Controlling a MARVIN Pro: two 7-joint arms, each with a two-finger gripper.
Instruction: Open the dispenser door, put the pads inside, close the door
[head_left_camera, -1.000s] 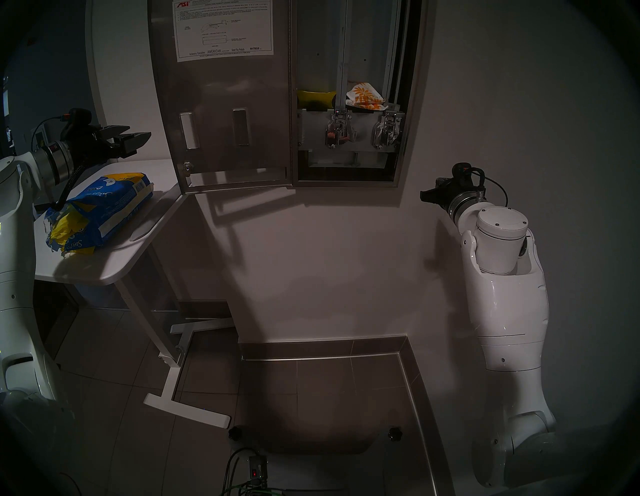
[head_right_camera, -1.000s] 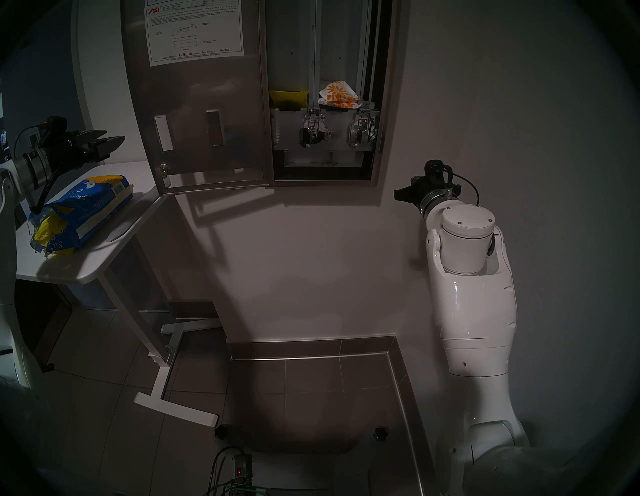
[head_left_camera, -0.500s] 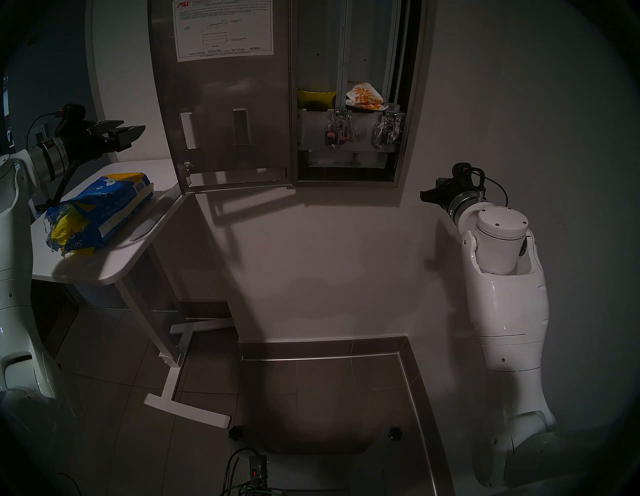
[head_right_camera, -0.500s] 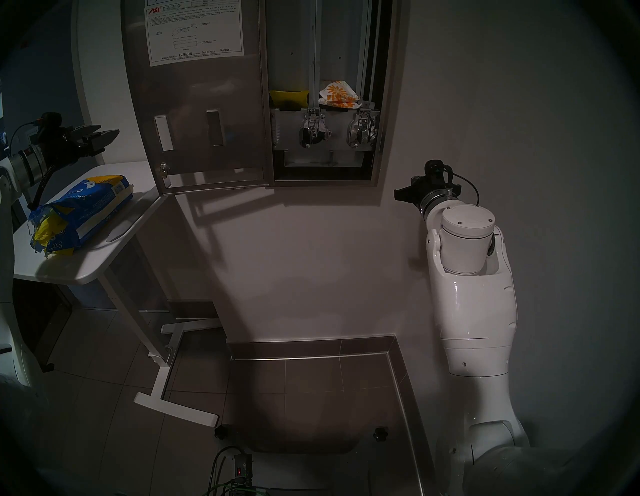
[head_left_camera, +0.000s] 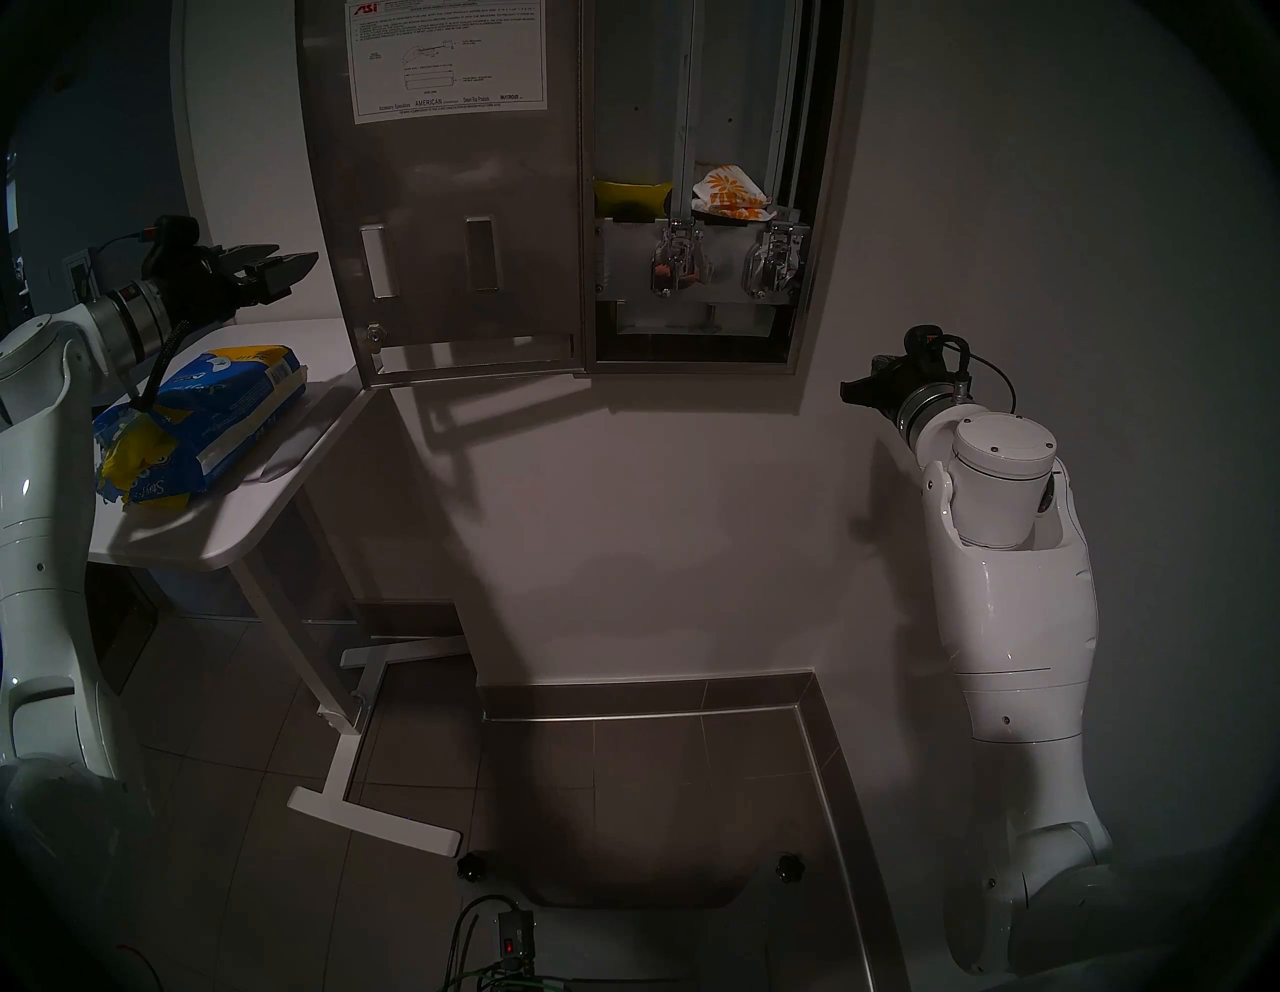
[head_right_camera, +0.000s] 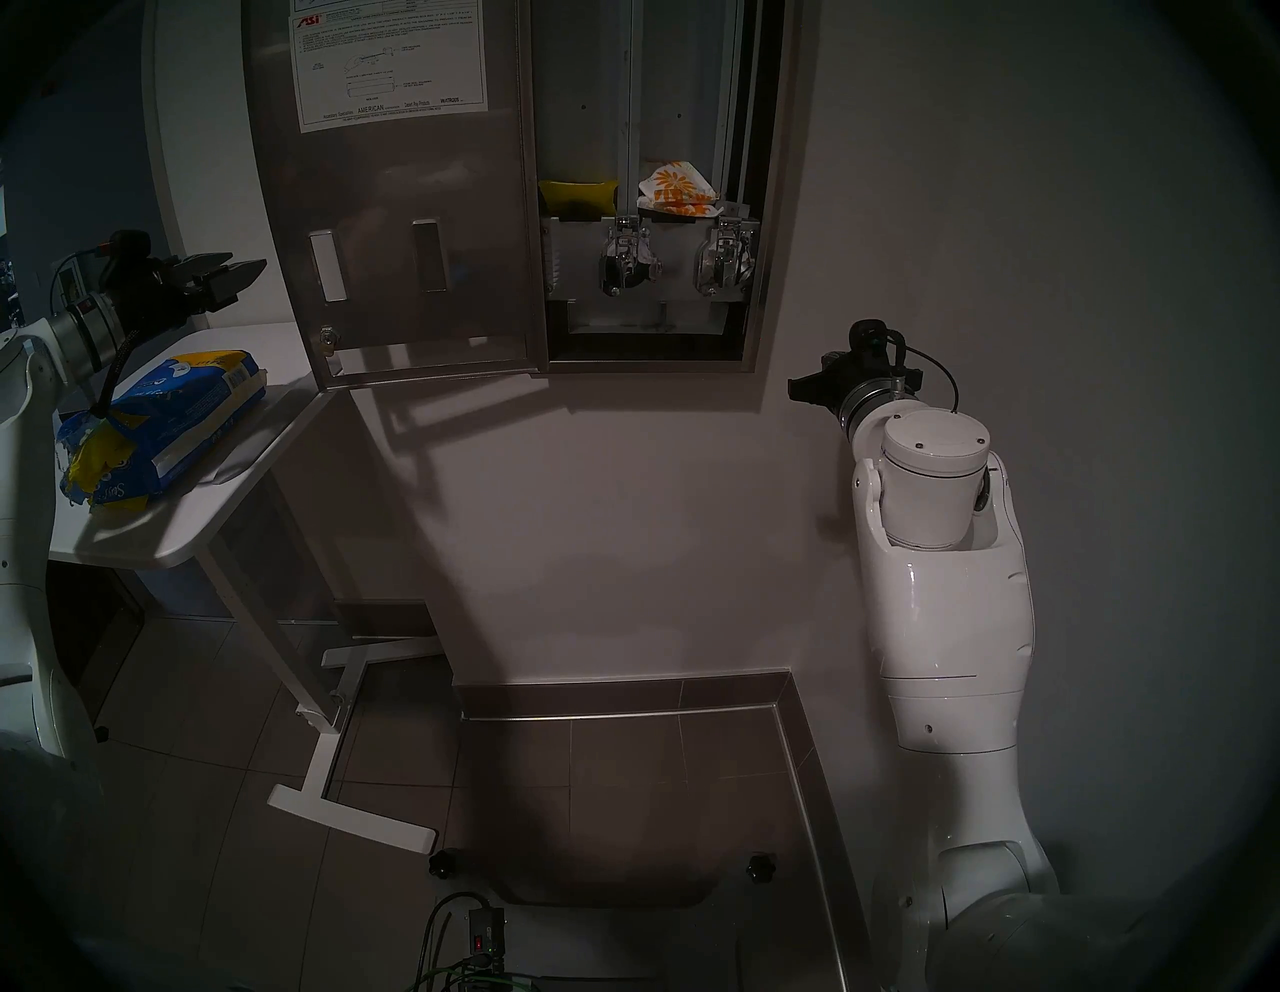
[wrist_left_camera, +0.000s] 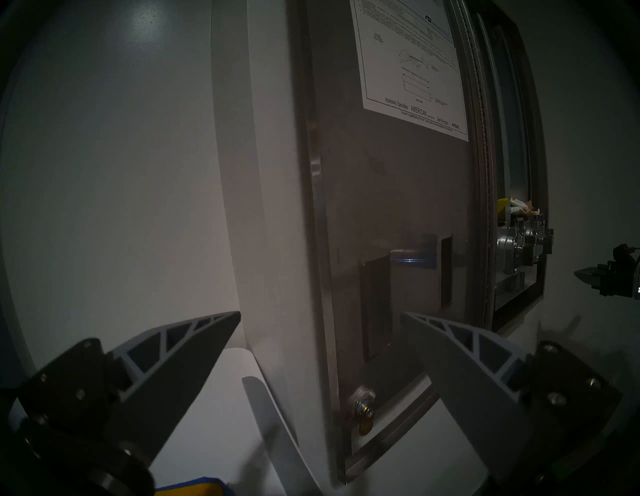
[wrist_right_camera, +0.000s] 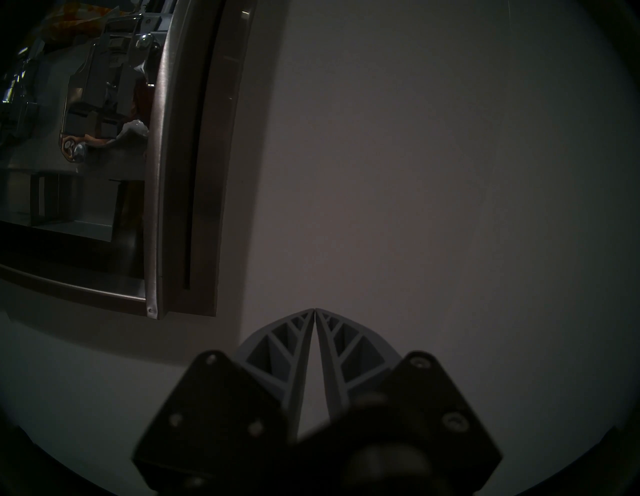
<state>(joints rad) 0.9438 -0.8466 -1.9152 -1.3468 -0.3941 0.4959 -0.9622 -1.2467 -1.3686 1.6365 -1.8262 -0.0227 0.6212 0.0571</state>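
Observation:
The dispenser door hangs open to the left, its back with the white instruction sheet facing me. Inside the cabinet a yellow pad lies on the left shelf. More yellow pads spill from a torn blue bag on the table. My left gripper is open and empty, just left of the door's free edge; in the left wrist view that edge stands between the two fingers. My right gripper is shut and empty, by the wall below and right of the cabinet.
A white packet with orange flowers sits on the cabinet's right shelf above two chrome mechanisms. The white table stands under the door's left corner. The key lock sits low on the door's edge.
My left gripper drew back a little to the left, then came right toward the door's free edge. The right arm, the door and the pads have not moved.

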